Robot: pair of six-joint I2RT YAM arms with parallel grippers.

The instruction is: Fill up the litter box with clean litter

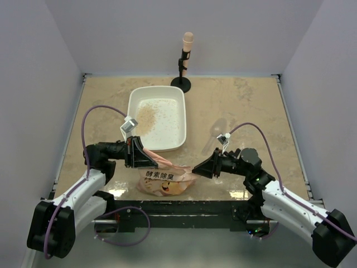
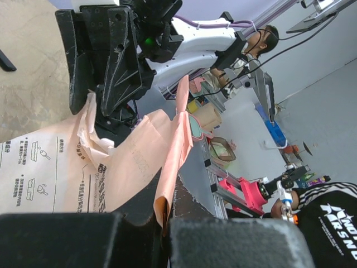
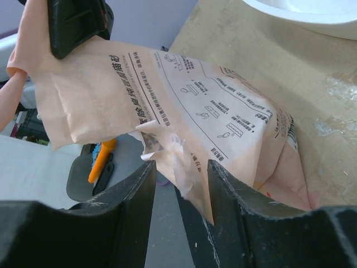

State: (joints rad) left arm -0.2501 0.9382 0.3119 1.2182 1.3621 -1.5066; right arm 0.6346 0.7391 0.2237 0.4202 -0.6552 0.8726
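1. The litter box [image 1: 179, 134] sat on the worktop [image 1: 240, 106] left of centre, beyond my left arm. Its long axis ran away from my bases, with the near end leaning slightly right.
2. The clean litter [image 1: 146, 116] lay inside it as a thin scatter over the floor, with a denser patch against the left wall.
3. The orange-pink bag [image 1: 167, 181] lay at the near edge of the worktop between my two grippers. Its long axis ran left to right, and its printed face was up.
4. My left gripper [image 1: 152, 161] pointed right and was clamped on a thin flap of the bag. That flap stretched from the gripper down to the bag's body.
5. My right gripper [image 1: 195, 170] pointed left at the bag's other end. Its jaws stood partly apart with a crumpled edge of the bag between them. I could not tell whether the pads pressed on it.
6. Only the top view showed the granules and the whole box. It also showed a black stand with a peach top [image 1: 186, 61] at the far edge, just beyond the box.
7. The right wrist view caught just a curve of the box's white rim — and the bag's printed instructions close up.
8. The left wrist view showed the pinch itself — the pink flap folded between my fingers — and my right gripper facing it across the bag.
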